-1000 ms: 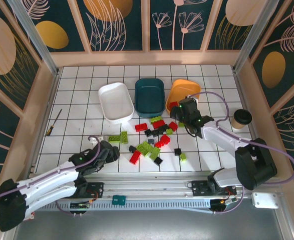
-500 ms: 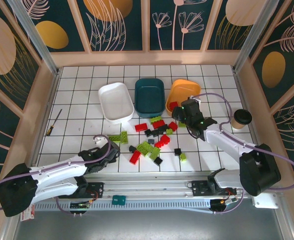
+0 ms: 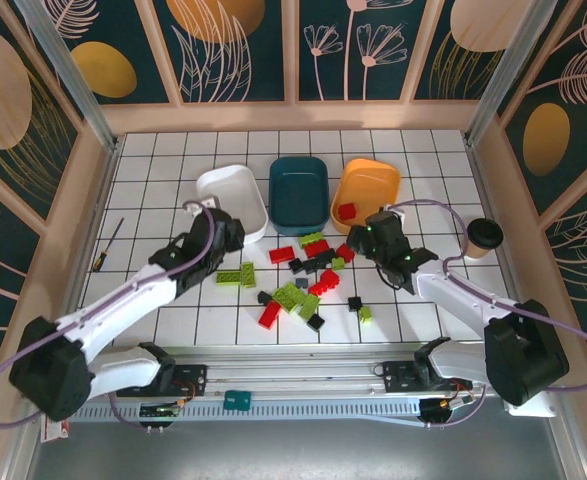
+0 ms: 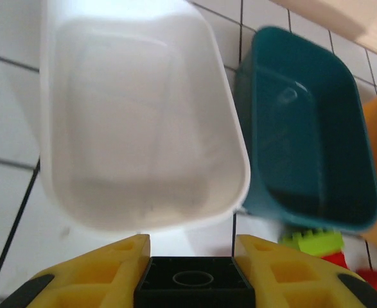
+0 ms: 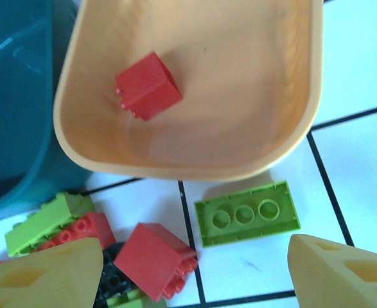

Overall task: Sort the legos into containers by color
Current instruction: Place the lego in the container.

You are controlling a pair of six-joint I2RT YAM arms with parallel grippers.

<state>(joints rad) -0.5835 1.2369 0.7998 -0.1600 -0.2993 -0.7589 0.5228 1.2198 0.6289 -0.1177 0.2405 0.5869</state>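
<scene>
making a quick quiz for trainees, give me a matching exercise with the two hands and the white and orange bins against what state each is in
Things:
1. orange bin
2. left hand
3. right hand
4. white bin

States:
a. open, holding nothing
b. one red brick inside
c. shut on a black brick
d. nothing inside

Pairs: 1-b, 2-c, 3-a, 4-d
</scene>
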